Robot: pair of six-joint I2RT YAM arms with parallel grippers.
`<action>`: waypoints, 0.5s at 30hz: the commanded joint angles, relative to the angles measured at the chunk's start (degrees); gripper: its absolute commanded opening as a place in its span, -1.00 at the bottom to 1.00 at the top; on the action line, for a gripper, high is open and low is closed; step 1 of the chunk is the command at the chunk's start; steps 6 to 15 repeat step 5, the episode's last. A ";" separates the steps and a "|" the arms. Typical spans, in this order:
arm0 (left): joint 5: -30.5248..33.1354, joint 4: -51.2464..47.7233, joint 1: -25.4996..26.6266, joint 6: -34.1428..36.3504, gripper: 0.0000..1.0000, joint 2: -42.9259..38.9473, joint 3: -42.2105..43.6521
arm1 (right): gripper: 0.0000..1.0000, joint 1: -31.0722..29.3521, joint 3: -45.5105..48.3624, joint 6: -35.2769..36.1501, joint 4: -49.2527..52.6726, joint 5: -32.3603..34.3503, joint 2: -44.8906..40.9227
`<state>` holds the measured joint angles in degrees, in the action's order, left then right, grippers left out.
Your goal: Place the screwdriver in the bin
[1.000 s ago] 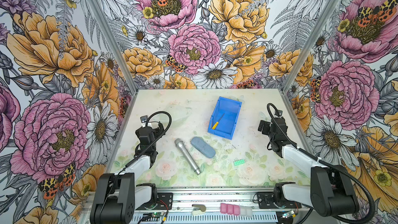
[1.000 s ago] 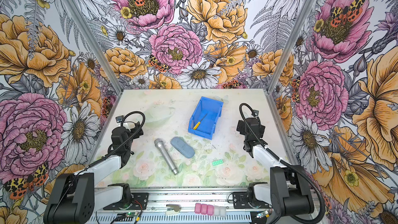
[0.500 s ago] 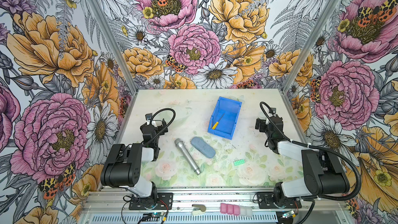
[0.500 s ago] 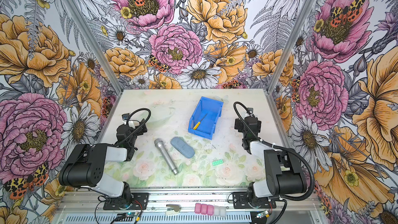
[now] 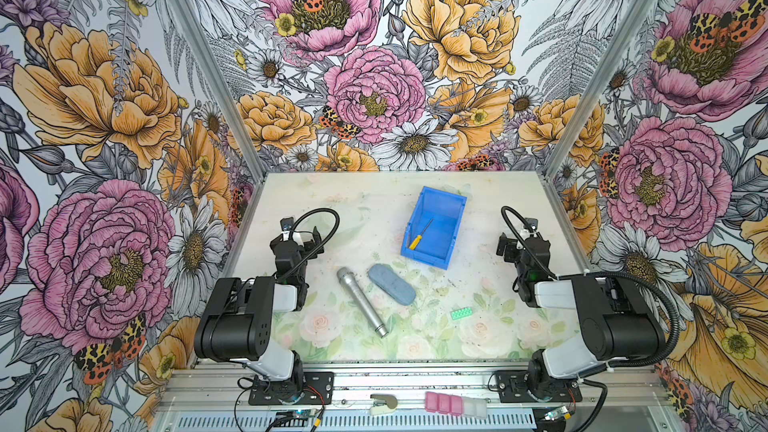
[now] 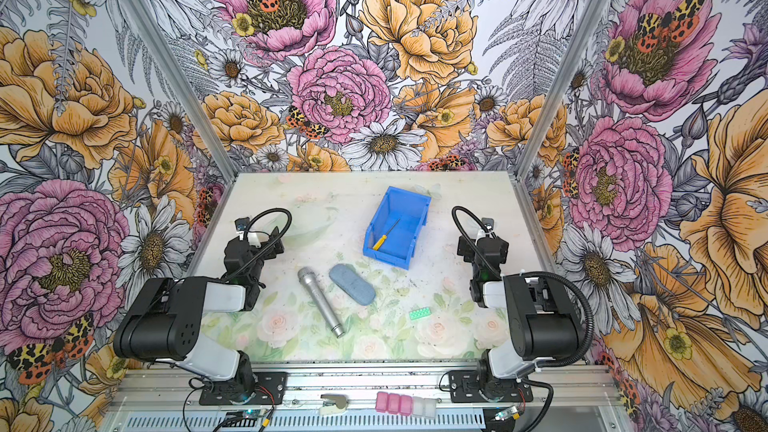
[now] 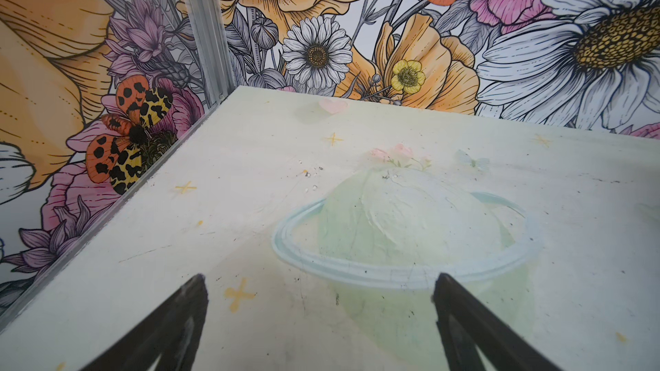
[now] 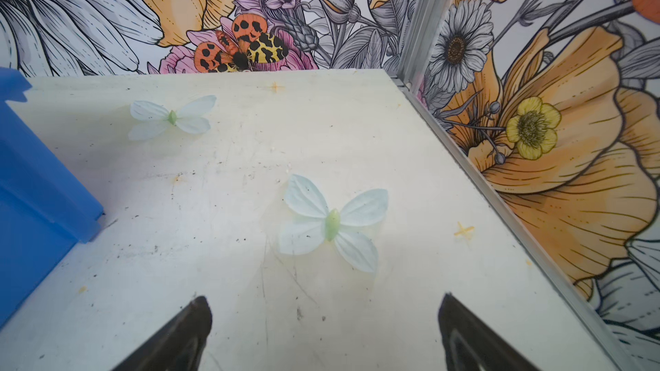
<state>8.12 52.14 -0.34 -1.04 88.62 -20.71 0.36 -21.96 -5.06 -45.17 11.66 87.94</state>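
The screwdriver (image 5: 419, 234) (image 6: 385, 235), with a yellow handle and thin dark shaft, lies inside the blue bin (image 5: 424, 257) (image 6: 384, 258) at the middle back of the table. My left gripper (image 5: 311, 239) (image 6: 275, 245) sits low at the left, well away from the bin. In the left wrist view this gripper (image 7: 319, 276) is open over bare table. My right gripper (image 5: 505, 248) (image 6: 464, 249) rests to the right of the bin. The right wrist view shows it (image 8: 324, 297) open and empty, with a wall of the bin (image 8: 35, 190) at the picture's edge.
A silver microphone (image 5: 361, 301) and a flat grey-blue oval case (image 5: 391, 284) lie in front of the bin. A small green block (image 5: 461, 312) lies nearer the right arm. Pink and white pieces (image 5: 455, 405) sit on the front rail. Flowered walls close in three sides.
Both arms' elbows have moved forward and inward toward the table. The grippers stayed open and the screwdriver has lain in the bin throughout.
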 commanded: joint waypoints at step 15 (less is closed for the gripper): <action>-0.21 1.15 0.97 1.91 0.97 0.07 -1.00 | 0.99 0.00 -0.02 -0.81 -4.88 -0.78 -0.31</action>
